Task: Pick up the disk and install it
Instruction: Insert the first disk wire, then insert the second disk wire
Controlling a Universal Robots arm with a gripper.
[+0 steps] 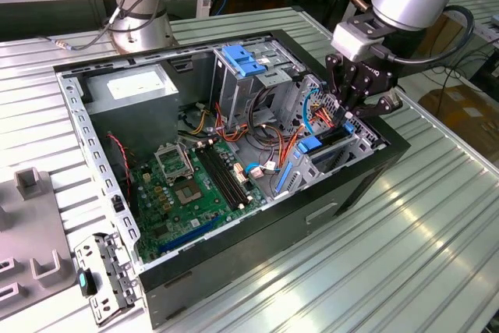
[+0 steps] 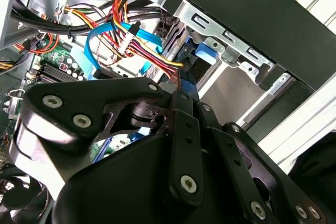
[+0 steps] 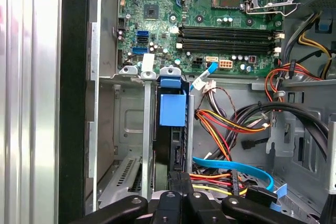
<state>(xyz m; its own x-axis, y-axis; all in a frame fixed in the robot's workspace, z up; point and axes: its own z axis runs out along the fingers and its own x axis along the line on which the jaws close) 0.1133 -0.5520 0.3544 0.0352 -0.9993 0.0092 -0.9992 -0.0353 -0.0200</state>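
The disk (image 1: 327, 139) stands on edge in the drive cage at the open computer case's (image 1: 366, 181) end on the exterior view's right. Its blue rail (image 3: 172, 109) and dark body (image 3: 171, 148) sit between the cage's metal walls. My gripper (image 1: 348, 115) hangs right above that bay. In both wrist views its black fingers (image 3: 181, 182) are closed together with no gap, and their tips meet at the disk's blue end (image 2: 202, 59). My gripper (image 2: 181, 88) looks shut and in contact with the disk, not clamped around it.
Red, yellow and blue cables (image 3: 231, 129) run close beside the bay. The motherboard (image 1: 195, 185) covers the case floor, with a grey power supply (image 1: 136, 83) and a blue bracket (image 1: 243, 60) further back. Another robot base (image 1: 140, 25) and a grey fixture (image 1: 31, 224) stand outside the case.
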